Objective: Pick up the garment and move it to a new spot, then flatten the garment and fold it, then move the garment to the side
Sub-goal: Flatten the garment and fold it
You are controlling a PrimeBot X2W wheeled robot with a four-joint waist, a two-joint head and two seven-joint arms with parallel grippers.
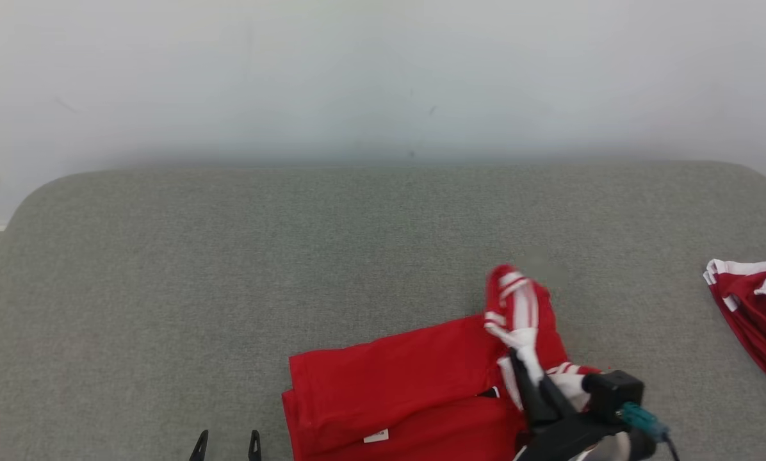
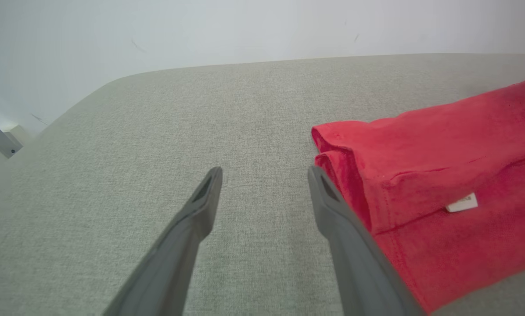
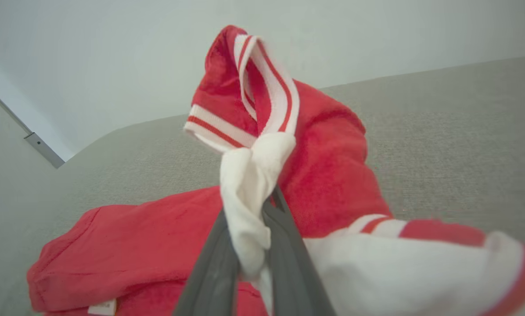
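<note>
The garment is red with white striped trim and lies folded near the front of the grey surface. Its trimmed end is raised above the rest. My right gripper is shut on that white trim, and the right wrist view shows the cloth pinched between the two fingers. My left gripper stands open just left of the garment's folded edge, low over the surface, with nothing between its fingers. A small white label shows on the red cloth.
A second red and white garment lies at the right edge of the grey surface. A pale wall rises behind the surface's far edge. The rounded left corner drops off to a floor strip.
</note>
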